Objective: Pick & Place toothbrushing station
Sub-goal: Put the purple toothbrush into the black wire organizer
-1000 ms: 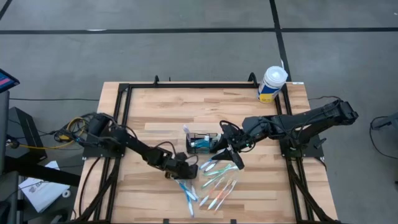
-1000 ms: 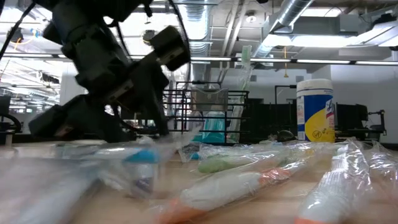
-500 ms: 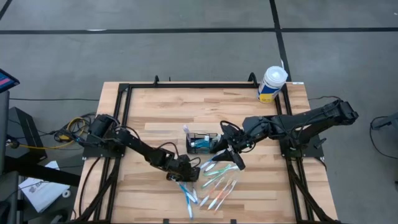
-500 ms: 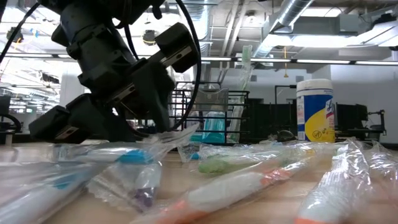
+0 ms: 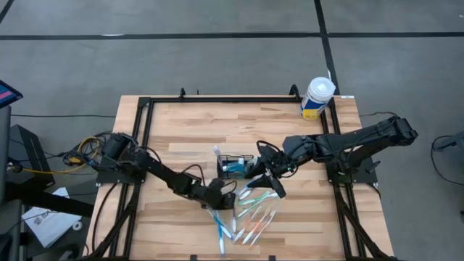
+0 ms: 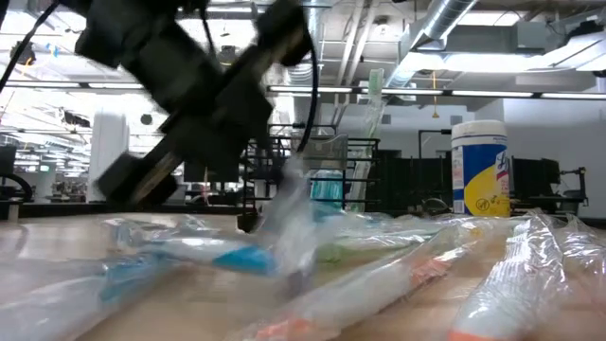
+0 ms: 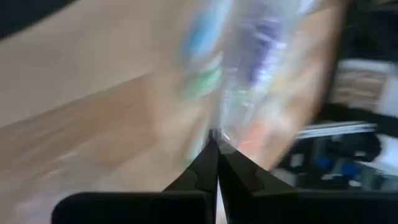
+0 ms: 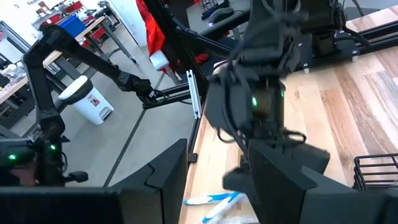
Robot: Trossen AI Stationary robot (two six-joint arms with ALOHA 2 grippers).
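The toothbrushing station, a small black wire-mesh caddy (image 5: 233,165) (image 6: 322,175), stands mid-table with a few items upright in it. Several toothbrushes in clear wrappers (image 5: 248,217) lie on the wood just nearer than it. My left gripper (image 5: 226,197) (image 7: 214,140) is low among them, shut on one wrapped toothbrush (image 6: 284,223). My right gripper (image 5: 274,187) (image 8: 227,186) hovers open just right of the caddy, above the pile, with nothing between its fingers. My left gripper pinches the clear plastic wrapper's end (image 7: 219,134) between its two fingertips. The fingers come slanting down from the table's left. The pinched end of the wrapper is raised off the wood (image 6: 289,213); the rest is blurred, and where it rests I cannot tell.
A white cylindrical tub with a yellow-blue label (image 5: 317,98) (image 6: 480,169) stands at the table's far right corner. A black frame (image 5: 148,109) runs along the far, left and right edges. Bare wood lies in the far half of the table.
My left gripper has shut on a wrapper in the pile and tipped its fingers upward, edging toward the table's right. The pinched end of the wrapped toothbrush has come up off the table; the other toothbrushes have been nudged slightly.
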